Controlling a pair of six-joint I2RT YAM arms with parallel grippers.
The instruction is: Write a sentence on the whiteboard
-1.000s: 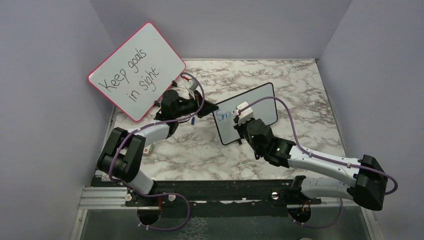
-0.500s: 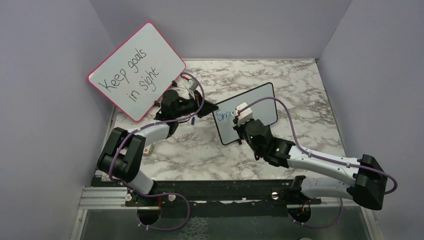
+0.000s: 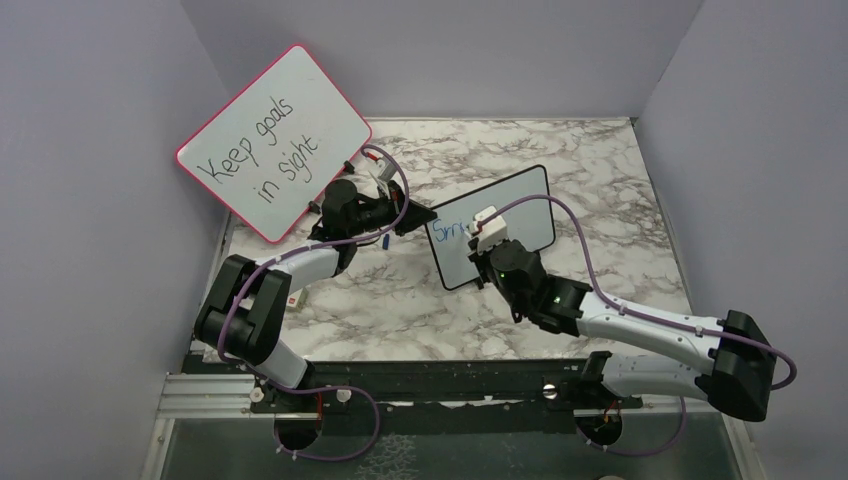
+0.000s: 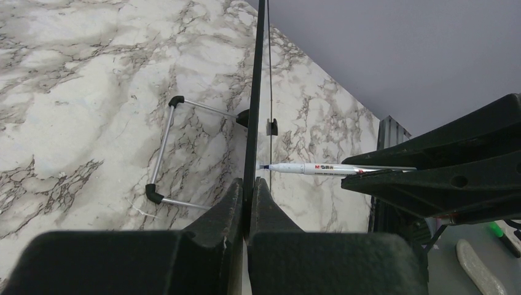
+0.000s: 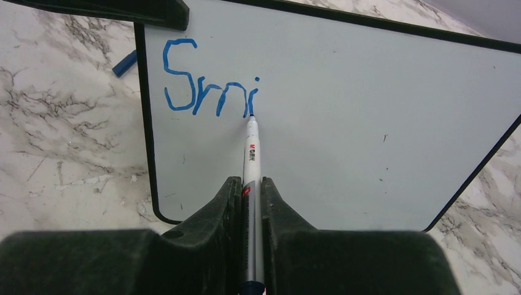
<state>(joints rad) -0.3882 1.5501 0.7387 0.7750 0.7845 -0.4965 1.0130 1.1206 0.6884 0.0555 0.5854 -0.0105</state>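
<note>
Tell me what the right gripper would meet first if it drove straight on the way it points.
The whiteboard. The right gripper points at its face, jaws shut on a marker whose tip seems to touch it at the foot of the blue i.

**Counts.** We count two arms, the left arm point(image 3: 290, 268) and the right arm point(image 3: 640, 325), each ending in one end effector: the left end effector point(image 4: 247, 190) and the right end effector point(image 5: 250, 184). There are two boards: one black-framed whiteboard point(image 3: 525, 205) at the left end effector's fingers, and one red-framed board point(image 3: 275, 140) beyond that end effector. We count one marker point(image 5: 252, 147) between the right end effector's fingers and one blue cap point(image 5: 125, 63) just beside the left end effector. There is one line of blue writing point(image 5: 209, 92), three letters long, ahead of the right end effector. One desk point(image 3: 400, 295) lies beneath both.
</note>
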